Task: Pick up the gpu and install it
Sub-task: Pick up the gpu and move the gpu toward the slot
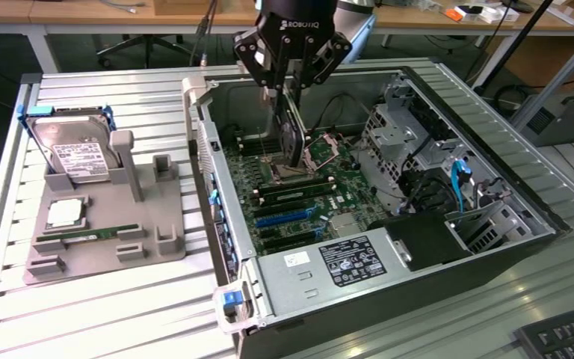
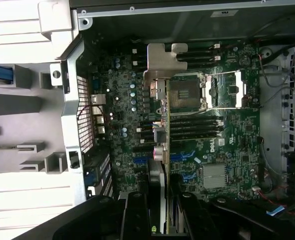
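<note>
One card, the gpu (image 1: 289, 140), hangs edge-on between the part-closed jaws that pinch it, above the motherboard (image 1: 339, 187) beneath them; it likely needs holding plumb and lined up squarely for seating.

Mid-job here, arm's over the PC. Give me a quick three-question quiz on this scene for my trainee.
1. True or false: the gpu lies on the grey fixture.
2. Which item rests in the fixture? A) hard drive B) keyboard C) power supply
3. Fill in: the fingers of the gripper are shut on the ____, above the motherboard inside the open computer case.

Key: 1 false, it hangs edge-on in the gripper over the motherboard. 2 A. 3 gpu.
</note>
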Available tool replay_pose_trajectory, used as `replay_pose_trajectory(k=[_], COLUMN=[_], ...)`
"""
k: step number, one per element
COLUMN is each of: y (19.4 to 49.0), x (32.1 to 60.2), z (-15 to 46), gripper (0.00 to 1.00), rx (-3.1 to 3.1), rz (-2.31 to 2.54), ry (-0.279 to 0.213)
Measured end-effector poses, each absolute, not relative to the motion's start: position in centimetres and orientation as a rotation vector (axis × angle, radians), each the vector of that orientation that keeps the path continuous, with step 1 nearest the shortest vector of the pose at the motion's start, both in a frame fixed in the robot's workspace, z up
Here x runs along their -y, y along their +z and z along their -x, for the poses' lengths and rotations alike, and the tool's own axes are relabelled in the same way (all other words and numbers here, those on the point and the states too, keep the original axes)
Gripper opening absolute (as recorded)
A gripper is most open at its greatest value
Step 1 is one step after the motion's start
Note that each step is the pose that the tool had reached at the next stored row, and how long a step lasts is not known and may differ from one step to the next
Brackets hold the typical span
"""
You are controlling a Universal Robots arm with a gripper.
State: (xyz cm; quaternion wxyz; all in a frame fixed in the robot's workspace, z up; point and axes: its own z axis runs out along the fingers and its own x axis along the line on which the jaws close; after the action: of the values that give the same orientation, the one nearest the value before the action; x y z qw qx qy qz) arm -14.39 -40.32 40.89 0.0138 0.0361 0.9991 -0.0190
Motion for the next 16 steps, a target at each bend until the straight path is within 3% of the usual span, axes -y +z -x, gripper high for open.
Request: replay_pose_trajectory(k=[16], y=[40.58], x=[40.32], z=[14.03], gripper=[0.27], rx=[-3.111], rz=[-0.112], ry=[-0.059])
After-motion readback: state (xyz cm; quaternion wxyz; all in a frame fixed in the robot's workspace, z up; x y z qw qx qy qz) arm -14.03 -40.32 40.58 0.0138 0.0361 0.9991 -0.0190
